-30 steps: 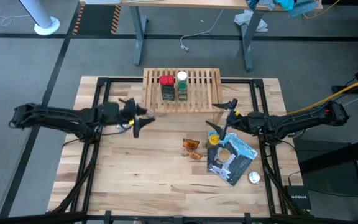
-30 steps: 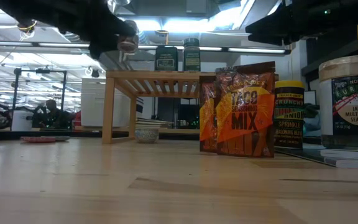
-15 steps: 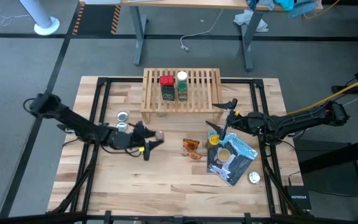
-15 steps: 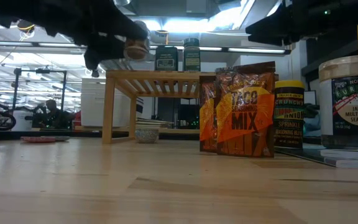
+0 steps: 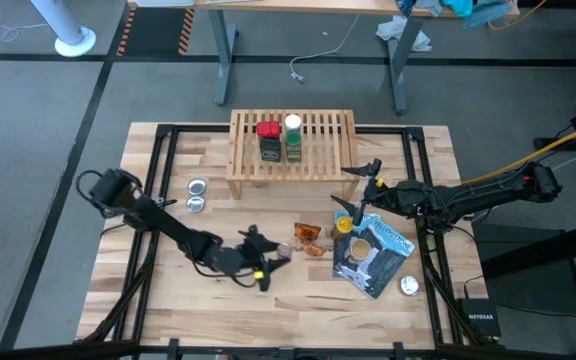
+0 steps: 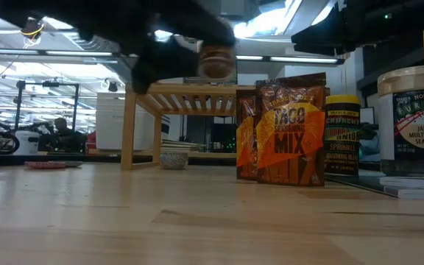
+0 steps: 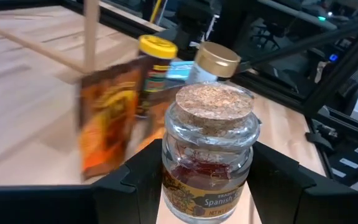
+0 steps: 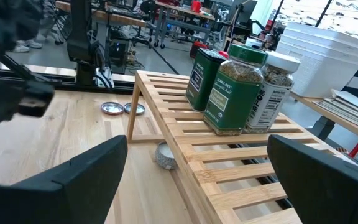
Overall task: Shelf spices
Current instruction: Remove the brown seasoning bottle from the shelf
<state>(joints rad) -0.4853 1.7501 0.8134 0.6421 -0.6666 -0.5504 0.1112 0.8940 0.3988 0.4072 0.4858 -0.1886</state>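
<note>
My left gripper (image 5: 266,270) is over the table's middle near part, just left of the orange packets (image 5: 310,240), and is shut on a small glass jar with a cork lid (image 7: 209,155). The low view shows that jar (image 6: 216,60) in the air. The wooden shelf (image 5: 293,145) stands on its short legs at the far middle, with a red-capped tin (image 5: 268,140), a green-capped green jar and a white-capped jar on its slats. My right gripper (image 5: 356,186) is open, off the shelf's right near corner, and holds nothing. My left gripper pinches the jar's glass body (image 7: 185,186) between its two fingers (image 7: 135,180), one on each side, below the cork (image 7: 215,102). The fingers come roughly level from the table's left. The jar is lifted clear of the table, cork end up.
A yellow-capped jar (image 5: 344,225) and a tan-capped jar (image 5: 361,248) stand on the blue-and-black magazine (image 5: 378,258) right of the packets. Two silver discs (image 5: 197,187) lie left of the shelf, another (image 5: 408,286) at the near right. Open tabletop lies near left.
My left arm has swung from beside the shelf's left near corner toward the table's near edge and to the right, carrying the cork-lidded jar in the air to just left of the orange packets. The right arm has kept still.
</note>
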